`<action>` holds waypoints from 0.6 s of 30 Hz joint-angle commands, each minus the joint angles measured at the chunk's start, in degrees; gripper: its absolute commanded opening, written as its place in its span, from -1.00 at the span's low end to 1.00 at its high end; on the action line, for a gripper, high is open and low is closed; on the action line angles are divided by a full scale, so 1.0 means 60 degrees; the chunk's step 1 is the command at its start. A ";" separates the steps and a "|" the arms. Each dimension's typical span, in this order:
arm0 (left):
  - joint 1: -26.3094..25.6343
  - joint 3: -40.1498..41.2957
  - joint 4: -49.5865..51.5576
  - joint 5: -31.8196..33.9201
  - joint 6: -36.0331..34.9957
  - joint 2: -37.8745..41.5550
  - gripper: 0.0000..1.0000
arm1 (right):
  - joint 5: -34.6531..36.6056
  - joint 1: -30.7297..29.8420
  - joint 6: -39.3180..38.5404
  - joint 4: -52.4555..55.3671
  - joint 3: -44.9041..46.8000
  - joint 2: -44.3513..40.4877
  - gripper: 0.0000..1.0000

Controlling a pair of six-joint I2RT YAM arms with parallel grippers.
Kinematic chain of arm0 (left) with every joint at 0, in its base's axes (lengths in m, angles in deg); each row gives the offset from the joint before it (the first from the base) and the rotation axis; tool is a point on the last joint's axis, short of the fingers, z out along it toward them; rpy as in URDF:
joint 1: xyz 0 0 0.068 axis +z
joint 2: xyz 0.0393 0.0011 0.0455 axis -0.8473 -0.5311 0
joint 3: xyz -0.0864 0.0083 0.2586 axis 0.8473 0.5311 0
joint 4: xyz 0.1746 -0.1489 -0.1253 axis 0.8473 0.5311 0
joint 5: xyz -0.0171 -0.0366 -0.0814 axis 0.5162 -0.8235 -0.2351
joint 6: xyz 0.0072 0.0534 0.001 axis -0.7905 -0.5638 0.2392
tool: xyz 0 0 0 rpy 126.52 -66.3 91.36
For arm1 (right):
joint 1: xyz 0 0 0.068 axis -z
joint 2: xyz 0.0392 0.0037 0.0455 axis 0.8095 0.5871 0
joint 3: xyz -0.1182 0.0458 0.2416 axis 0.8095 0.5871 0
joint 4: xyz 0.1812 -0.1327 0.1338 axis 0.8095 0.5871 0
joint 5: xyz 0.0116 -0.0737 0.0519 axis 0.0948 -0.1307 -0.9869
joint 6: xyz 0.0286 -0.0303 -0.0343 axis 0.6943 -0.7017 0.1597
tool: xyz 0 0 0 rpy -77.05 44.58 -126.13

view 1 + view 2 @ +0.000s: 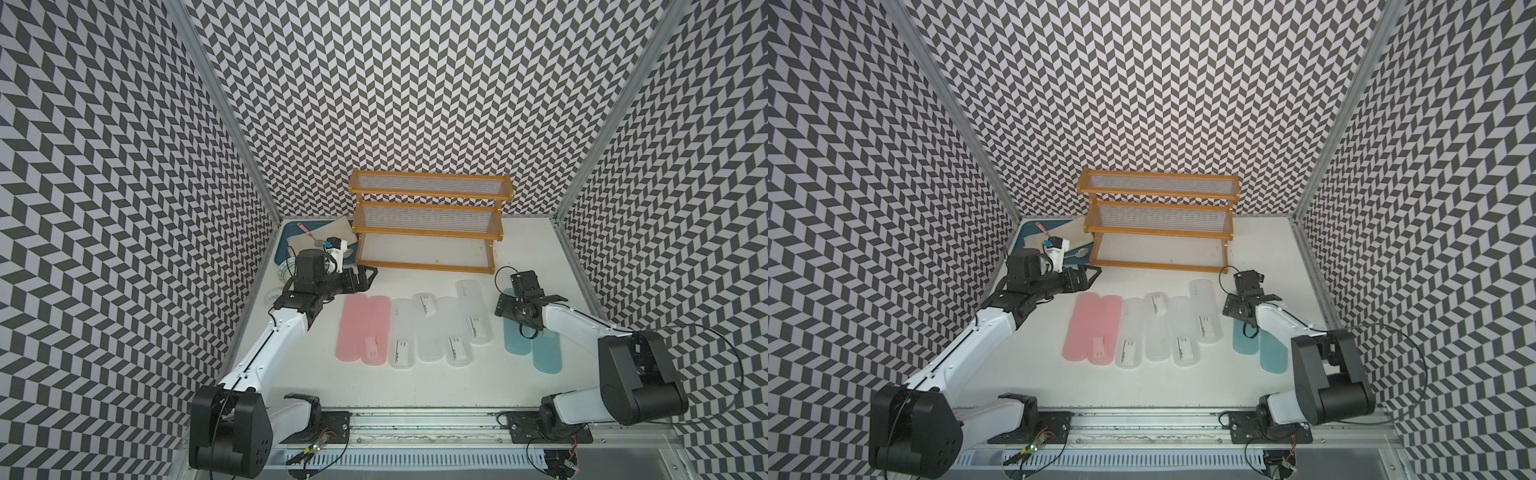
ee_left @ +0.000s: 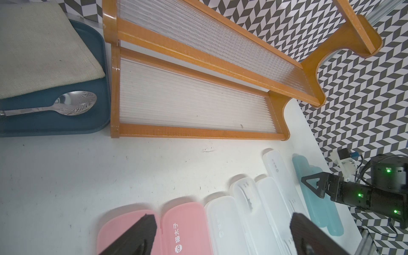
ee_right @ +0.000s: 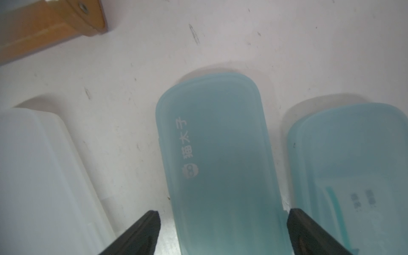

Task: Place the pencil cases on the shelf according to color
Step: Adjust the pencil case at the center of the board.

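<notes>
The pencil cases lie in a row on the white table in front of the shelf (image 1: 424, 267) (image 1: 1158, 266), whose tiers hold nothing. Two pink cases (image 1: 360, 330) (image 2: 187, 227) are at the left, several frosted white ones (image 1: 432, 328) (image 2: 227, 220) in the middle, two light blue ones (image 1: 546, 353) at the right. My left gripper (image 1: 368, 276) (image 2: 221, 223) hangs open above the far ends of the pink and white cases, holding nothing. My right gripper (image 1: 528, 305) (image 3: 224, 216) is open, low over one blue case (image 3: 218, 154), a finger on each long side.
A dark blue tray (image 1: 286, 245) (image 2: 103, 88) with a beige cloth (image 2: 44, 48) and a metal spoon (image 2: 72, 102) sits left of the shelf. Two small round discs (image 1: 286, 270) lie by the left wall. Patterned walls close in three sides.
</notes>
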 commanded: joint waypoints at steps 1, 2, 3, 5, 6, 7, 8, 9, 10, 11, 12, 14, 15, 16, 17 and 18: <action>-0.0054 -0.0069 -0.0167 -0.0152 -0.0023 0.0159 0.99 | -0.1013 -0.0388 0.0428 -0.0126 -0.0019 0.0263 0.88; -0.0053 -0.0064 -0.0155 -0.0152 -0.0018 0.0158 0.99 | -0.1093 -0.0449 0.0455 -0.0126 -0.0077 0.0256 0.88; -0.0053 -0.0049 -0.0165 -0.0151 -0.0023 0.0142 0.99 | -0.1310 -0.0533 0.0449 -0.0147 -0.0128 0.0209 0.88; -0.0053 -0.0051 -0.0175 -0.0137 -0.0029 0.0100 0.99 | -0.1547 -0.0652 0.0478 -0.0169 -0.0149 0.0036 0.88; -0.0058 -0.0067 -0.0133 -0.0137 -0.0028 0.0073 0.99 | -0.1448 -0.0677 0.0512 -0.0157 -0.0122 -0.0092 0.89; -0.0053 -0.0074 -0.0089 -0.0138 -0.0042 0.0059 0.99 | -0.1244 -0.0677 0.0514 -0.0068 -0.0078 -0.0195 0.91; -0.0054 -0.0095 -0.0069 -0.0111 -0.0053 0.0055 0.99 | -0.0987 -0.0678 0.0510 0.0066 -0.0063 -0.0291 0.91; -0.0068 -0.0076 -0.0052 -0.0080 -0.0070 0.0063 0.99 | -0.0652 -0.0688 0.0475 0.0281 -0.0048 -0.0371 0.92; -0.0068 -0.0073 -0.0041 -0.0053 -0.0062 0.0068 0.99 | -0.0410 -0.0677 0.0465 0.0515 -0.0037 -0.0466 0.93; -0.0082 -0.0062 -0.0048 -0.0049 -0.0058 0.0089 0.99 | -0.0251 -0.0677 0.0488 0.0703 -0.0020 -0.0555 0.93; -0.0090 -0.0067 -0.0063 -0.0049 -0.0064 0.0105 0.99 | -0.0199 -0.0677 0.0523 0.0862 0.0028 -0.0697 0.93; -0.0101 -0.0068 -0.0088 -0.0049 -0.0061 0.0125 0.99 | -0.0476 -0.0677 0.0601 0.0911 0.0205 -0.1014 0.94; -0.0109 -0.0072 -0.0086 -0.0049 -0.0072 0.0115 0.99 | -0.0586 -0.0696 0.0649 0.0929 0.0323 -0.1190 0.94; -0.0112 -0.0071 -0.0093 -0.0062 -0.0059 0.0101 0.99 | -0.0589 -0.0714 0.0693 0.0996 0.0390 -0.1329 0.94; -0.0112 -0.0070 -0.0091 -0.0074 -0.0044 0.0088 0.99 | -0.0562 -0.0729 0.0747 0.1067 0.0426 -0.1409 0.94; -0.0112 -0.0070 -0.0092 -0.0107 -0.0044 0.0076 0.99 | -0.0564 -0.0754 0.0770 0.1115 0.0468 -0.1465 0.94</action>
